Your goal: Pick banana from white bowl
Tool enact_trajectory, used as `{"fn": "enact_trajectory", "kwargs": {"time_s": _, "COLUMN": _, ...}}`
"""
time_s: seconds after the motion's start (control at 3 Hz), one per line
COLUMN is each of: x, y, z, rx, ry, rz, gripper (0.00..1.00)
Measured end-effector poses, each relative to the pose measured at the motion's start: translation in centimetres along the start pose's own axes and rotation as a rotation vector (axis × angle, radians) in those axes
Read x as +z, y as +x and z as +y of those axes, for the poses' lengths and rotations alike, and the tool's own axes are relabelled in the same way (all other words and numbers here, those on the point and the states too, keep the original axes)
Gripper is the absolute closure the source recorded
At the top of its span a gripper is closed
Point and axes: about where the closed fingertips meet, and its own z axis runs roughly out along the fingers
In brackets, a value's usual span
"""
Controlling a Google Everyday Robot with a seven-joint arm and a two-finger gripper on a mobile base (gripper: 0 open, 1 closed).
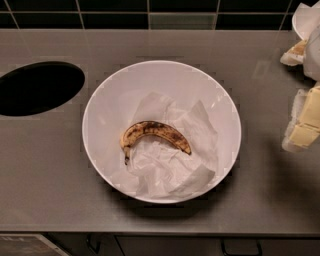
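The banana (152, 134) is small and curved, yellow with heavy brown-black blotches, its thin dark stem pointing down on the left. It lies on crumpled white paper in the middle of the large white bowl (100, 95), which stands at the centre of the grey counter. My gripper (303, 87) is at the right edge of the camera view, well to the right of the bowl and apart from it. Its two cream-yellow pads (306, 122) stand wide apart with nothing between them. The upper finger is partly cut off by the frame edge.
A dark oval hole (37, 87) is cut into the grey counter (50, 190) left of the bowl. A black tiled wall (150, 12) runs along the back. The counter's front edge runs along the bottom, with cabinet handles (240, 247) below it.
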Motion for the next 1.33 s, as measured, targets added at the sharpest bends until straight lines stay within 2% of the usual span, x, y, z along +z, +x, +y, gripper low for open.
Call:
{"fn": "enact_trajectory", "kwargs": {"time_s": 0.33, "x": 0.0, "y": -0.1, "z": 0.0, "rx": -0.002, "ry": 0.0, "rz": -0.001, "gripper": 0.0}}
{"fn": "enact_trajectory", "kwargs": {"time_s": 0.67, "x": -0.7, "y": -2.3, "z": 0.8, "rx": -0.096, "ry": 0.017, "rz": -0.028, "gripper": 0.0}}
{"fn": "enact_trajectory", "kwargs": {"time_s": 1.0, "x": -0.7, "y": -2.3, "z": 0.8, "rx": -0.095, "ry": 0.017, "rz": -0.027, "gripper": 0.0}}
{"fn": "enact_trajectory", "kwargs": {"time_s": 1.33, "x": -0.7, "y": -5.4, "z": 2.8, "rx": -0.265, "ry": -0.022, "rz": -0.032, "gripper": 0.0}}
